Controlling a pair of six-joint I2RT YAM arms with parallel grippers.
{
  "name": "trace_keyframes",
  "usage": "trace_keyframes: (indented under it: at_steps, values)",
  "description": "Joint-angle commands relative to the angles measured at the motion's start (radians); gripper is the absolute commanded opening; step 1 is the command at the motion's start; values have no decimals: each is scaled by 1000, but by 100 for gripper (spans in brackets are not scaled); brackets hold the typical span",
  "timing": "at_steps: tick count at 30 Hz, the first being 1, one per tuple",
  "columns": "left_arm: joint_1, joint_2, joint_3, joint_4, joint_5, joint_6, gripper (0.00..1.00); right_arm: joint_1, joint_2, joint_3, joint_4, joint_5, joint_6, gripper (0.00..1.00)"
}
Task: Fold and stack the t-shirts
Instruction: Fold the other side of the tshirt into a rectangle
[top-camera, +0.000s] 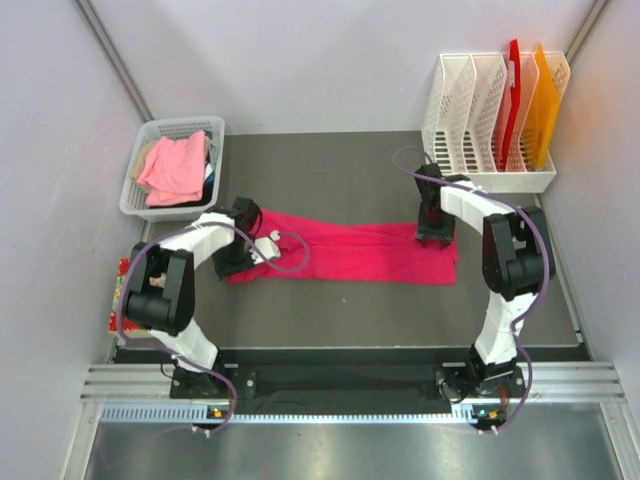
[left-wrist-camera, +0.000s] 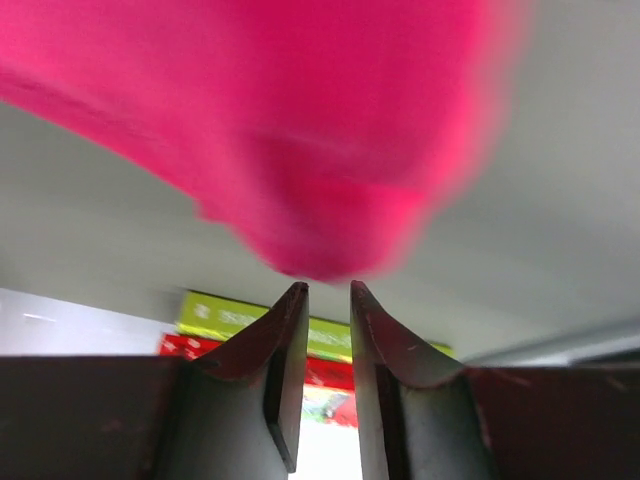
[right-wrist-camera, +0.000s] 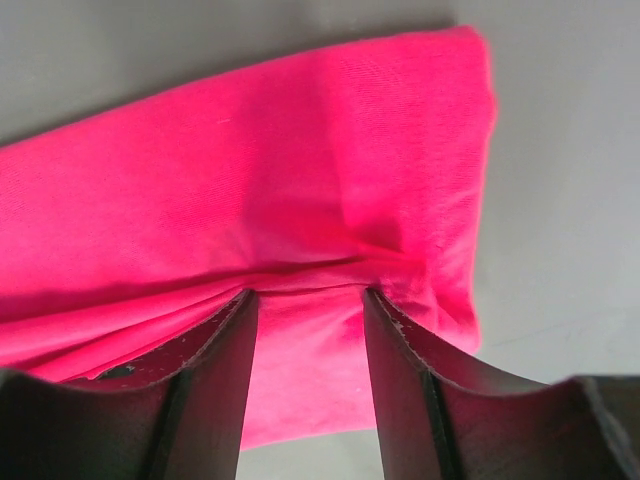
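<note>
The magenta-pink t-shirt (top-camera: 360, 250) lies on the dark mat as a long folded strip running left to right. My left gripper (top-camera: 238, 262) is at its left end. In the left wrist view the fingers (left-wrist-camera: 290, 340) stand a narrow gap apart with nothing between them, and the blurred cloth (left-wrist-camera: 300, 150) sits just beyond the tips. My right gripper (top-camera: 436, 236) is down on the strip's right end. It is open, with its tips (right-wrist-camera: 309, 293) at a crease in the cloth (right-wrist-camera: 250, 190). The salmon-pink t-shirt (top-camera: 175, 168) lies crumpled in the basket.
The white plastic basket (top-camera: 134, 190) stands at the back left. A white file rack (top-camera: 480, 110) holding red and orange boards stands at the back right. A red and green pack (top-camera: 120, 292) lies at the mat's left edge and also shows in the left wrist view (left-wrist-camera: 225, 318).
</note>
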Motion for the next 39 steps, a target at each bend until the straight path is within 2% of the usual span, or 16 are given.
trace_keyframes:
  at_steps: [1,6,9,10,12,14,16,20,26,31,39]
  values:
    - [76,95,115,129,-26,35,27,-44,-48,-26,-18,62,-16,48]
    - [107,154,170,182,-34,5,26,-51,-90,-36,-24,43,-10,49]
    - [105,140,268,89,34,-35,24,-51,-131,-39,-31,7,-1,49]
    - [104,129,302,10,61,-61,25,-51,-142,-43,-31,-7,1,49]
    - [99,83,400,-78,170,-77,26,-49,-180,-43,-36,-35,4,49]
    - [75,34,451,-213,308,-90,27,-44,-202,-48,-41,-55,7,50]
    - [26,-6,426,-253,356,-101,28,-38,-228,-54,-45,-73,10,50]
    - [-67,-79,205,-194,325,-126,29,-29,-254,-75,-44,-87,24,50]
    - [-87,-47,110,-151,359,-172,28,-14,-262,-115,-25,-104,45,50]
    - [-81,20,126,-76,307,-163,27,8,-245,-166,2,-115,64,50]
    - [-19,166,248,-42,266,-141,26,6,-159,-172,35,-90,62,49]
